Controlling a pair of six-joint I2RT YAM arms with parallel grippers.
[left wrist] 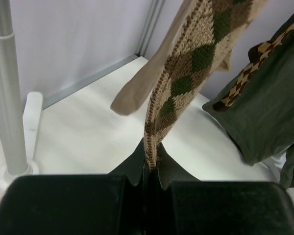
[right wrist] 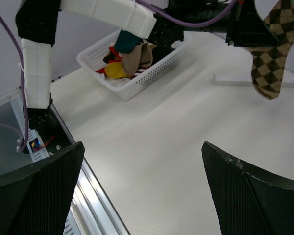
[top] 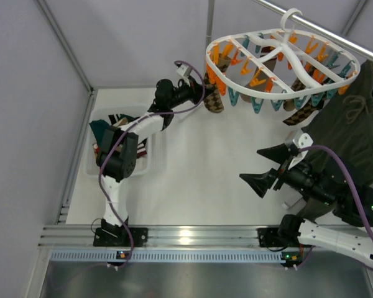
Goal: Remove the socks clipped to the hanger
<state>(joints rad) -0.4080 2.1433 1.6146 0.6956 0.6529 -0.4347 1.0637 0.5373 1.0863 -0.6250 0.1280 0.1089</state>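
- Socks hang from clips under the hanger, a white oval frame hooked over a metal rail.
- At the hanger's left end, below its rim, a brown argyle sock hangs down, with a plain tan sock close beside it.
- The left gripper reaches up under that left end, and its fingers are pressed together on the lower edge of the argyle sock, pinching the knit between the tips.
- Under the hanger's right half a second argyle sock dangles, just beside a dark green garment that hangs below the hanger's right end.
- The right gripper sits high over the table and well in front of the hanger, on its right side, jaws spread wide with nothing between them.
- A white basket stands on the table below and to the left of the hanger, beside the left arm, and holds a heap of loose socks in teal, tan, yellow and red.
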